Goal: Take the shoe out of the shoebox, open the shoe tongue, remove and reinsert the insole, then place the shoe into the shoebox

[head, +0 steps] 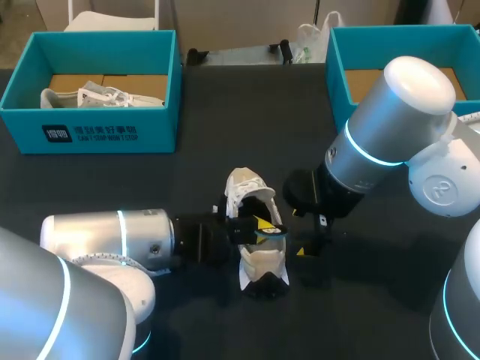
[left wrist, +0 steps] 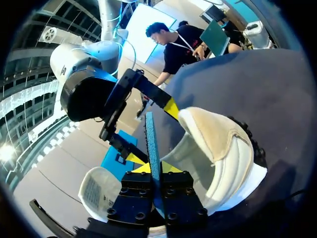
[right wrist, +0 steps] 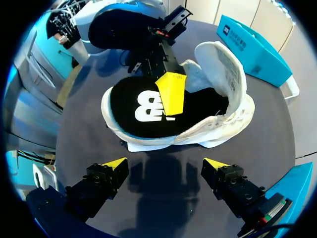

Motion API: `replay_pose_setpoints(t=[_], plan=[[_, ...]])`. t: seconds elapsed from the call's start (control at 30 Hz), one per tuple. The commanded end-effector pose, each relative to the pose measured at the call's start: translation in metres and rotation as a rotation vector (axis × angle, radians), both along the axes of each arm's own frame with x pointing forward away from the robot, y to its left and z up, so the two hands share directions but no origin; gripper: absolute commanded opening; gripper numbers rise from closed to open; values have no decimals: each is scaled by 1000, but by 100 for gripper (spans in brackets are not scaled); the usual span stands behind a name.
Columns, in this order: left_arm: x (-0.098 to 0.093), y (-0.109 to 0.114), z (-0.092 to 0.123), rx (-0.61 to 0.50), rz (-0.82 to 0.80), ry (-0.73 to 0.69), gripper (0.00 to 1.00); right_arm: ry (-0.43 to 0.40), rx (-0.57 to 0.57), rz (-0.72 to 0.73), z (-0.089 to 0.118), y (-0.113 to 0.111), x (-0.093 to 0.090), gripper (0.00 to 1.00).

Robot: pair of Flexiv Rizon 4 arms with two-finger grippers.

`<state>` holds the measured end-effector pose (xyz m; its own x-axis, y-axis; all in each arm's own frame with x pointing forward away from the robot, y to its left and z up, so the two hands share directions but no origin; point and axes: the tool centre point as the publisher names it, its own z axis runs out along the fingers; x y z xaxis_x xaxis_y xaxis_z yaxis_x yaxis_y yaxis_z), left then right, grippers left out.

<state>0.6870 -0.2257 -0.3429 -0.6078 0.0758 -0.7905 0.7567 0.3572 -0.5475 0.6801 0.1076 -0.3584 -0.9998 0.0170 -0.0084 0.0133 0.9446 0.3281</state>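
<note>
The shoe (head: pixel 261 264) stands on the table (head: pixel 225 112), outside both boxes. The black insole (right wrist: pixel 141 111) lies over the shoe's opening, with its white-marked face up. The left gripper (left wrist: pixel 155 168) is above the shoe and clenched on the insole, with one yellow tip on each face. The right gripper (right wrist: pixel 165 166) is just beside the shoe; it is released, its fingers spread and nothing between them. The left shoebox (head: pixel 90 133) is well apart from the shoe, at the table's far side, and contains a second shoe (head: pixel 97 96). The right shoebox (head: pixel 337 60) is also well apart from the shoe.
</note>
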Motion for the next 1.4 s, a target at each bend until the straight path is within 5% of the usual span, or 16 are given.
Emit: replay_pose_setpoints(t=[0.03, 0.5, 0.6, 0.63, 1.13, 1.4], plan=[[-6, 9, 8, -21, -8, 5, 19, -3, 0, -1, -1, 0, -1, 100], [-20, 13, 23, -37, -30, 16, 21, -3, 0, -1, -1, 0, -1, 100], [-22, 12, 22, -35, -36, 20, 12, -3, 0, -1, -1, 0, -1, 100], [-23, 11, 21, -33, -41, 20, 0, -3, 0, -1, -1, 0, -1, 100], [7, 4, -21, 44, -23, -29, 0, -3, 0, -1, -1, 0, -1, 100], [1, 14, -7, 13, -21, -8, 5, -3, 0, -1, -1, 0, -1, 100]])
